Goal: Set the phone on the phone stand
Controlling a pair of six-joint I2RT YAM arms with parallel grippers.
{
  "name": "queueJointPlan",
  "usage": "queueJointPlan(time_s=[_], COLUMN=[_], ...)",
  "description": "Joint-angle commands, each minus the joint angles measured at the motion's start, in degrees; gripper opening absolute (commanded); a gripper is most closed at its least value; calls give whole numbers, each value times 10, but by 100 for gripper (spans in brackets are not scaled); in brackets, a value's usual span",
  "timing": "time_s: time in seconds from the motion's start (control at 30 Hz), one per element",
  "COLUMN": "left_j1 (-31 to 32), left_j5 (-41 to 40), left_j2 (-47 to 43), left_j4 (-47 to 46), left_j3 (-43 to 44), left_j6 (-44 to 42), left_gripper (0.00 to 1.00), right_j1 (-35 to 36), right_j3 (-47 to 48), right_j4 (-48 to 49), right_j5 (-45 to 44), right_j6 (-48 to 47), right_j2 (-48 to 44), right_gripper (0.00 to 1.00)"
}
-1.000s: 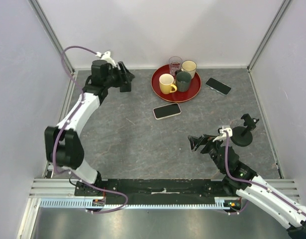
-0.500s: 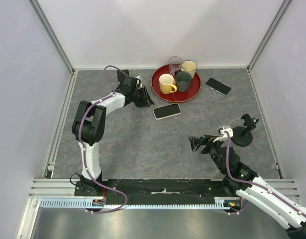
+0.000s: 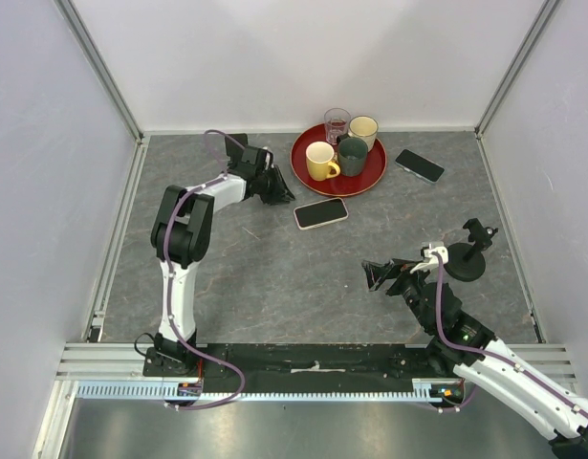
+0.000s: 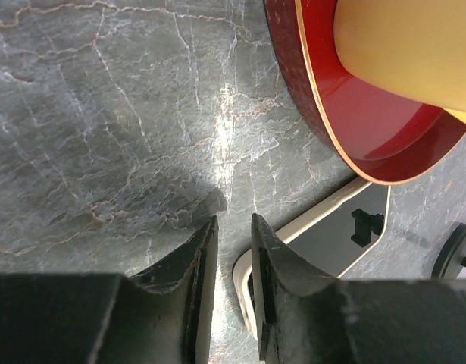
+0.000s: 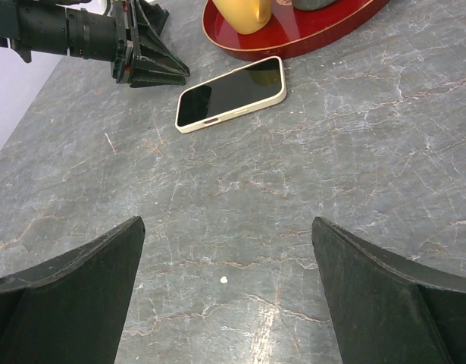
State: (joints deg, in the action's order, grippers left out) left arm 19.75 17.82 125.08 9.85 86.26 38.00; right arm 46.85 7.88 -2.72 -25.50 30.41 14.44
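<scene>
Beside phone (image 3: 321, 212), left tool (image 3: 285, 195) low, part open

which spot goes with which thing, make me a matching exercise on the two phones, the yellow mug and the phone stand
Things: 1 cream phone; 2 dark phone; 3 yellow mug; 4 phone stand.
Places: A on the red tray; B right of the tray; C near right, far from the tray; D just on the tray's near side.
Pairs: 1-D; 2-B; 3-A; 4-C.
</scene>
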Motion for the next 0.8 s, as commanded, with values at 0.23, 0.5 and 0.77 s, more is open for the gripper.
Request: queueJointPlan(time_s=[0.23, 0.5, 0.77], left_j1=[32, 118, 142], left_j5=[62, 77, -8], left_j2=[23, -133, -149], left_j4=[135, 71, 138], left_j3=[30, -123, -38], left_j6=[51, 80, -47], left_gripper=[16, 20, 61], right_j1=[0, -1, -1], right_j3=[-5, -4, -4], right_j4=[2, 3, 13], right_j5=[-1, -3, -8], right_j6=[3, 5, 3], right_j2=[-14, -10, 2], right_gripper=[98, 98, 98])
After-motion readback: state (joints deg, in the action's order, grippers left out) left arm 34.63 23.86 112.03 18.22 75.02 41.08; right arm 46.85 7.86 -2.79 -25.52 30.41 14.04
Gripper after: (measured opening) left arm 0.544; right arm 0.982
